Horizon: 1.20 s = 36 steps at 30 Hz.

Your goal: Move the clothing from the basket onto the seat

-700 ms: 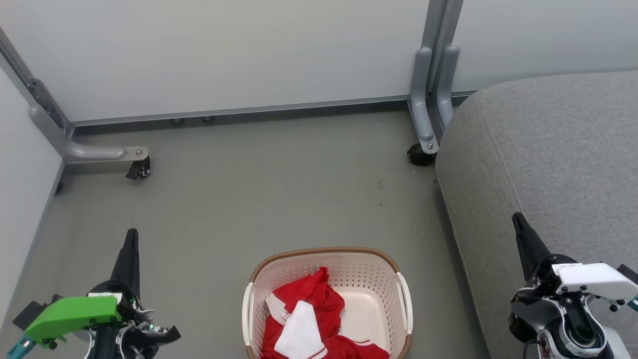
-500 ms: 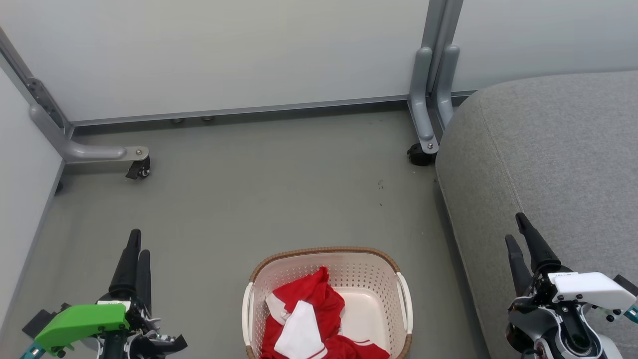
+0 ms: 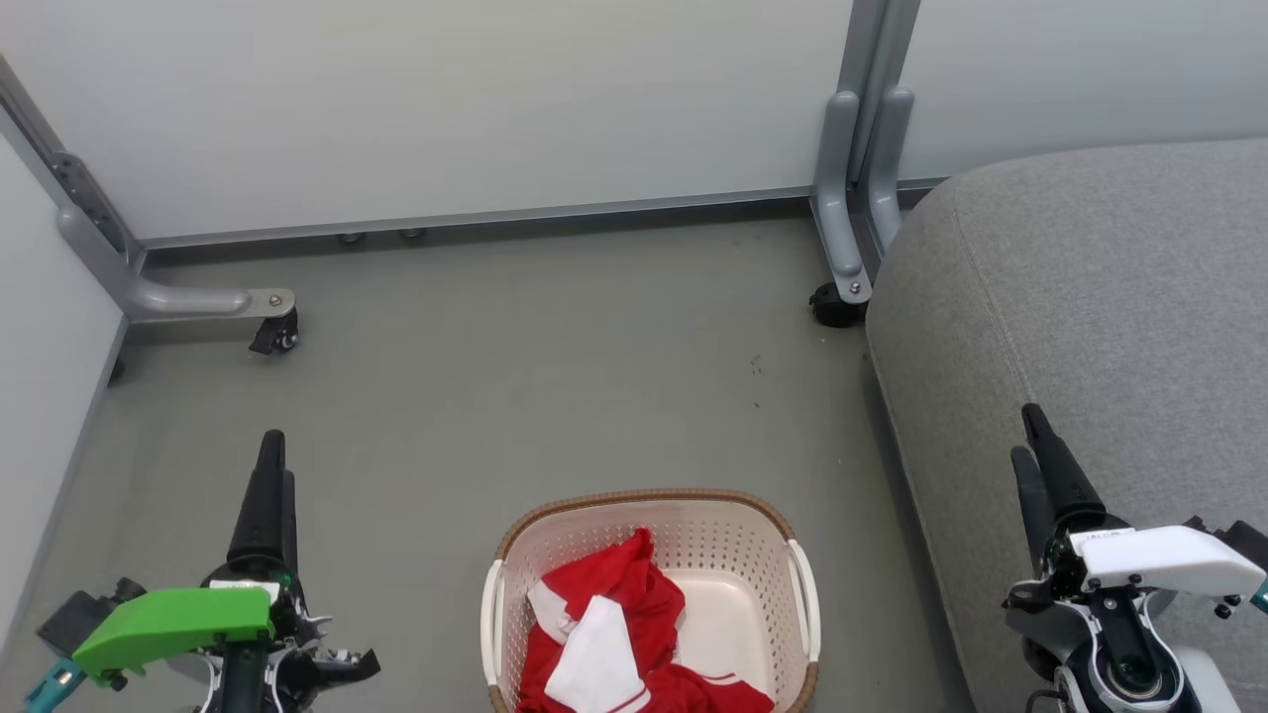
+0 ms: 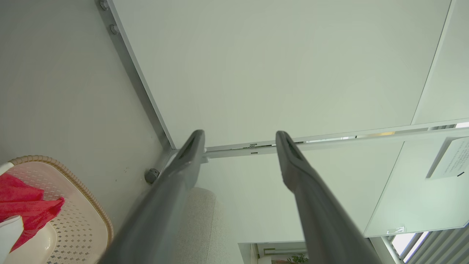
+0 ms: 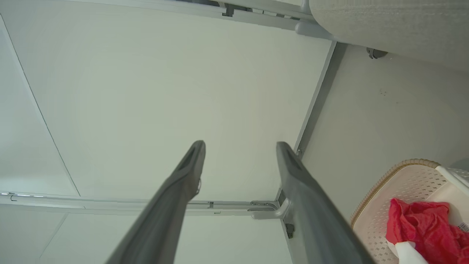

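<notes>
While the left gripper [image 3: 276,458] and right gripper [image 3: 1026,433] stand spread wide, holding nothing, we find the clothing [image 3: 619,624] heaped in the basket [image 3: 644,495] between them, its long axis running 12 to 6 o'clock. It lies at 4 o'clock from the left jaws and 8 o'clock from the right (the left looks slightly nearer, we judge). The seat [image 3: 1090,297] flanks the basket at 3 o'clock.

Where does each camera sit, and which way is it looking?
Head view: up on the head, looking down at the floor, basket of clothing and seat; left fingers and right fingers show.
Left wrist view: on the left wrist, looking along its own open fingers at pale wall panels.
Right wrist view: on the right wrist, looking along its open fingers at wall panels too.
Shared: all three see basket, clothing and seat.
</notes>
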Motion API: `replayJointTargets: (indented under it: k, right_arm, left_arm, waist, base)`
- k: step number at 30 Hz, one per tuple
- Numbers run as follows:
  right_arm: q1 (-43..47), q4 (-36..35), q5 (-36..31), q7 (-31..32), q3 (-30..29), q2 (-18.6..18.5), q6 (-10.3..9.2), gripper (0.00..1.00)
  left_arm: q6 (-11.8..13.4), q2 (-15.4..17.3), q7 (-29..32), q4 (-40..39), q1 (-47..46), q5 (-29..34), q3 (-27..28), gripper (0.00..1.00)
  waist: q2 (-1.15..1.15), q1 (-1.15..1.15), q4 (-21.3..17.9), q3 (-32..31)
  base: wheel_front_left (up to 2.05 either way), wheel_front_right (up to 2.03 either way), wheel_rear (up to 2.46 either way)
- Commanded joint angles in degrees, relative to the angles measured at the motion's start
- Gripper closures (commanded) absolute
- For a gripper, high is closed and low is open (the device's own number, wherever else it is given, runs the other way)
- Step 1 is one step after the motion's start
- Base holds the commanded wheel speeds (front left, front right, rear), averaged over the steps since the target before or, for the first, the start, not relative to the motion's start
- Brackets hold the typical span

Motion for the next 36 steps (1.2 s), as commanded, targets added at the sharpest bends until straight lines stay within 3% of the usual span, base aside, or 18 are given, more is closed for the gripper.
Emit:
replayJointTargets:
  k: [1,16,36]
  right_arm:
    - [-0.39,-1.72,-2.84,-0.74,0.33,-0.72,0.03,0.0]
    - [0.45,-6.13,-20.91,-4.14,2.23,-1.18,0.04,0.0]
    - [2.21,-7.41,-42.8,-7.9,5.79,-3.15,0.04,0.0]
  left_arm:
    - [-0.02,0.31,-0.66,-1.76,-1.29,2.56,-0.16,0.0]
    - [-0.02,1.15,-4.07,-5.98,-0.56,23.19,-3.37,0.0]
    - [-0.02,1.39,-7.83,-5.68,1.34,42.67,-5.37,0.0]
  waist:
    - [0.0,0.0,0.0,0.01]
    - [0.0,0.0,0.01,0.03]
    - [0.0,0.0,0.05,-0.09]
  base:
    - [0.0,0.0,0.0]
    - [0.0,0.0,0.0]
    - [0.0,0.0,0.0]
